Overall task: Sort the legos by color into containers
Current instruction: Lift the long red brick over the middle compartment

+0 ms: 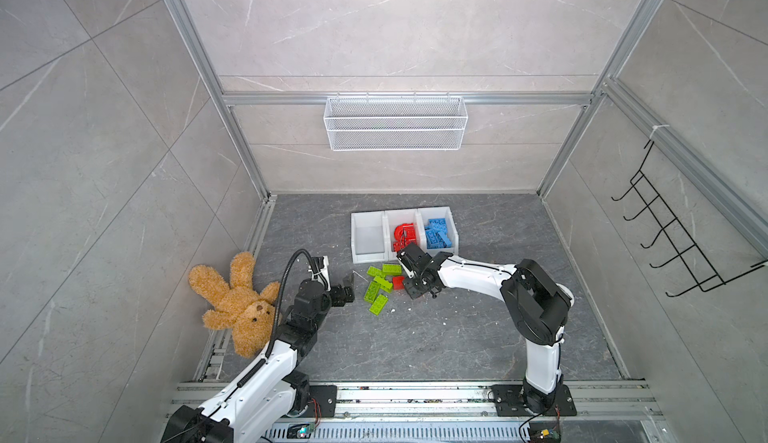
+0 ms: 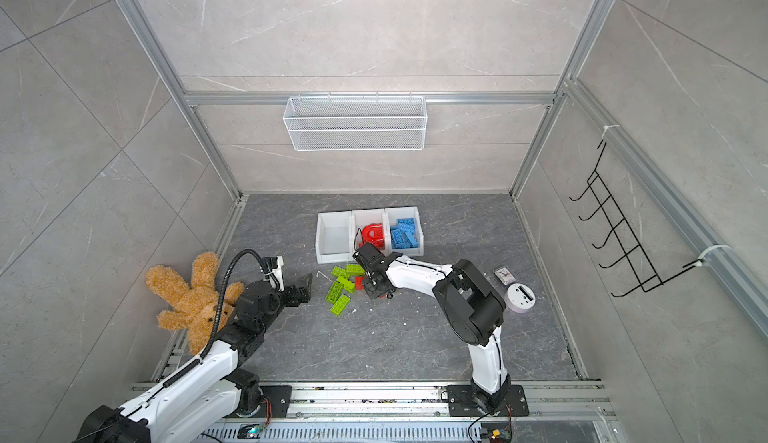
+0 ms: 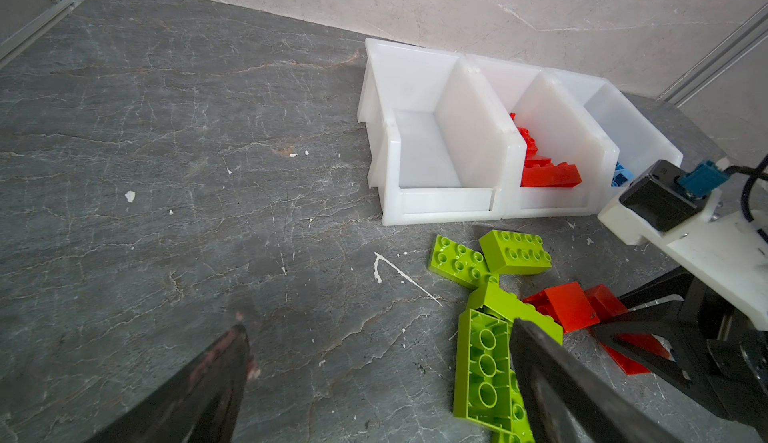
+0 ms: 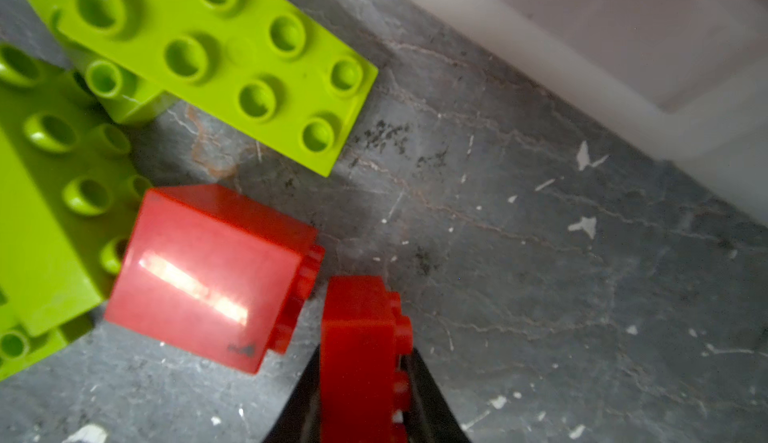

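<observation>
In both top views, three glossy white plastic bins [image 1: 368, 239] [image 2: 332, 239] are seen side by side on the grey marbled surface [image 1: 457, 337], the middle one holding red bricks [image 1: 403, 235] and the right one blue bricks [image 1: 436, 233], with studded lime green bricks [image 1: 379, 291] scattered just in front. In the left wrist view, the left fingers [image 3: 216, 378] are spread wide with nothing held, one dark tip seen in front of an upturned green brick [image 3: 482, 357]. In the right wrist view, the right fingers [image 4: 432, 407] are clamped on a thin red brick [image 4: 361, 337], just beside a smooth red block [image 4: 199, 278] tipped on its side.
</observation>
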Motion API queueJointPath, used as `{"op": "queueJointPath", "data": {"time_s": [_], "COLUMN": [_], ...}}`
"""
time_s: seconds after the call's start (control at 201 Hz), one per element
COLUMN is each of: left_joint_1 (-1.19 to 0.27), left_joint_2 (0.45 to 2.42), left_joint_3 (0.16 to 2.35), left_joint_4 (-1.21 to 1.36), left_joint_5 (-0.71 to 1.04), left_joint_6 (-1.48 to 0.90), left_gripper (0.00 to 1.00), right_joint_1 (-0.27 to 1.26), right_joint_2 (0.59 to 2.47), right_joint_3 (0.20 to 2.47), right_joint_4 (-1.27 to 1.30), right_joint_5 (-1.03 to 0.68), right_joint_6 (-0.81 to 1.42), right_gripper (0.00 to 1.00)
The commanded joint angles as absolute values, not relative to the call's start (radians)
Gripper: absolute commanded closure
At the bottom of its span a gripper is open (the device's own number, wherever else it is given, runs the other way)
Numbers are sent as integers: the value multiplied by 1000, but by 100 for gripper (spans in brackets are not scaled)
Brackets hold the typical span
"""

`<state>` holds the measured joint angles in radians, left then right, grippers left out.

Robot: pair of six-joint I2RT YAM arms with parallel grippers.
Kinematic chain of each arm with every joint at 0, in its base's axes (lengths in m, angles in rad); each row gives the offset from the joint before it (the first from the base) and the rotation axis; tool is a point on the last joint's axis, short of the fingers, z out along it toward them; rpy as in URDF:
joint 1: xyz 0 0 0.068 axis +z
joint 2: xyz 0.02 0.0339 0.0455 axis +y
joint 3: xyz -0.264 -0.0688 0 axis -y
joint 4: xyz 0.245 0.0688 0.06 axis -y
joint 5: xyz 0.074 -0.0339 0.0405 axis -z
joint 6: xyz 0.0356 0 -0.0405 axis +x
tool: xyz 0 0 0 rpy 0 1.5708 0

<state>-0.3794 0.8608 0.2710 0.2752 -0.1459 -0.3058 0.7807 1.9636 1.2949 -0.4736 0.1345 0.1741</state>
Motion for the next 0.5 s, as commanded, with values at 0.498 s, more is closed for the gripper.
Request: {"op": "queueJointPath", "data": {"time_s": [0.498], "left_joint_1": [-376], "left_joint_2": [849], "left_joint_3": [307], "left_joint_4": [310], "left_joint_5": [-128], "left_joint_6": [-291], "left_gripper": [1], "right_joint_1": [671], "right_joint_2": [1971], "right_joint_3": [1522], "right_joint_4": [-383], "right_joint_5": [29], "right_joint_6": [213], "right_gripper": [83]}}
